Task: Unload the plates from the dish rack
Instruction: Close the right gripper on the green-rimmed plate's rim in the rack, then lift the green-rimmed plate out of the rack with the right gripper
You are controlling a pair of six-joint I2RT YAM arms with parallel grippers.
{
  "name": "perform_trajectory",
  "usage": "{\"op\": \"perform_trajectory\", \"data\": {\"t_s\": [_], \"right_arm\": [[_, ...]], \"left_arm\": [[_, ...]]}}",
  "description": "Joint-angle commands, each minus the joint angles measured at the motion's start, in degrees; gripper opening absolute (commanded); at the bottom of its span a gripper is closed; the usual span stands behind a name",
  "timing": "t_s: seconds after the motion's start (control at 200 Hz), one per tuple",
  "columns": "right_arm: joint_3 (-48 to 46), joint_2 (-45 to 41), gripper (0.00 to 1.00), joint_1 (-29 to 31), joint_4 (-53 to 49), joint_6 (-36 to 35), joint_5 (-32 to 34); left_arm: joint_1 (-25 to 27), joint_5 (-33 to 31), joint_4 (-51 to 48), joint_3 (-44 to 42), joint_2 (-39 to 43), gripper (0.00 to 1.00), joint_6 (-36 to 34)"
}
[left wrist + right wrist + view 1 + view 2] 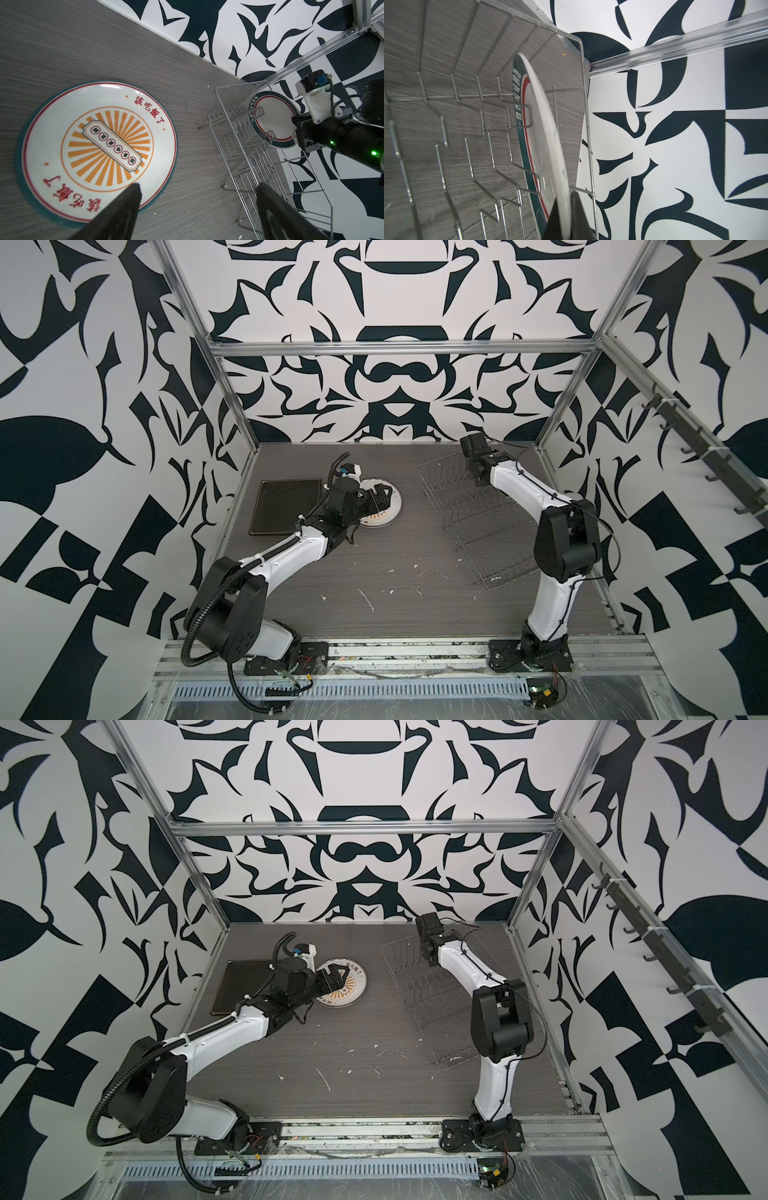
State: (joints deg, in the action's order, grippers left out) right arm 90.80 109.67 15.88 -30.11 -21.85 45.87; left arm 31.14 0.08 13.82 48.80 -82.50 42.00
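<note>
Pinching a racked plate rim: right gripper clamped, left gripper spread.
The round teal-banded plate stands upright between tines at the far end of the wire dish rack; no other plate shows in it. Left gripper hovers over a round sunburst plate lying flat on the table, beside a black square plate. Judged: two unloaded, one left to lift out.

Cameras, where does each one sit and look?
Top views: high up, looking down on the table; both arms show.
Left wrist: on its arm, facing the sunburst plate; open left jaws show.
Right wrist: on its arm, facing the racked plate; right jaws pinch it.
Shared: both wrist views show the dish rack.
</note>
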Motion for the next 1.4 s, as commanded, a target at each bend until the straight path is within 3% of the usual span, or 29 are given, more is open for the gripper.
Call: {"op": "perform_trajectory", "data": {"t_s": [0.0,1.1,1.395], "right_arm": [[1.88,-4.27,0.00,-0.15,2.50,-1.77,4.82],[1.86,-12.18,0.00,2.20,4.22,-4.82,7.17],[-3.46,-20.71,0.00,3.80,8.20,-1.62,4.79]], "left_arm": [[-0.29,-0.60,-0.03,-0.98,1.27,0.91,-0.07],[-0.29,-0.25,-1.63,-1.99,3.73,0.91,0.77],[-0.29,-0.65,-2.05,-2.74,5.06,0.91,0.89]]}}
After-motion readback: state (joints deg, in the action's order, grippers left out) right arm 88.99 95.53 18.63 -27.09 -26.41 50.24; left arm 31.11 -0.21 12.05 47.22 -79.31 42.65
